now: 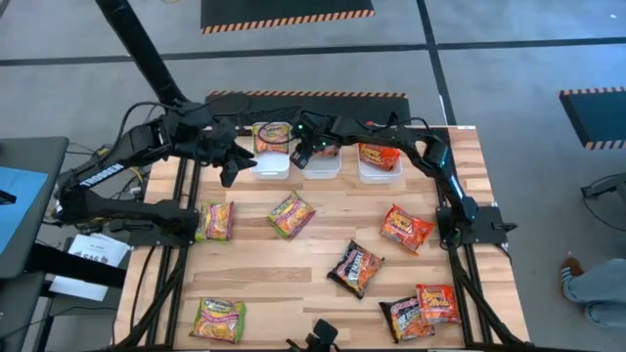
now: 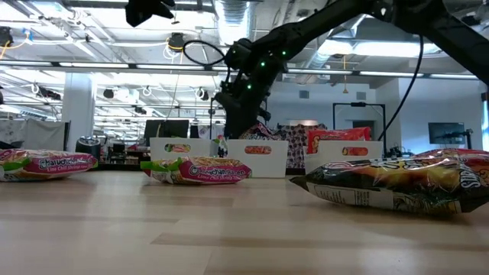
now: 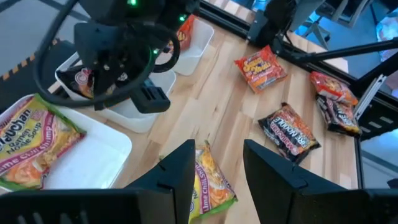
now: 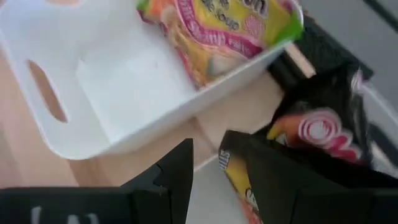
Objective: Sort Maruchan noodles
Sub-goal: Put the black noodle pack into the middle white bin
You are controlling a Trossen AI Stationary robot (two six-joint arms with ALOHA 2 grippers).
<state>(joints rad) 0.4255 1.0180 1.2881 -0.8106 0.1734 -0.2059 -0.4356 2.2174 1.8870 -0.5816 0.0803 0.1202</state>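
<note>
Bins sit in a row of three at the far edge of the table, and both arms are crowded over them. The right gripper (image 1: 315,149) hangs above the middle bin (image 1: 322,166), its fingers parted and holding nothing, a dark packet (image 4: 311,143) lying in the bin beside them; I'd guess it is there because this bin is meant for the dark flavour. Just beside it, in the neighbouring bin (image 4: 124,93), lies a green-yellow packet (image 4: 217,31), so that one looks reserved for the green sort. The bin on its other side (image 1: 380,166) holds a red-orange packet (image 1: 378,154).

The left gripper (image 1: 231,162) hovers close by, near the bin with the green packet, fingers spread and holding nothing. Below and ahead of those fingers lies another green packet (image 3: 208,183) flat on the wood, likely its next pick.

Unsorted packets lie scattered well away from both grippers across the near half of the table (image 1: 323,244): green ones, dark ones and red ones, so plenty of sorting seems left
</note>
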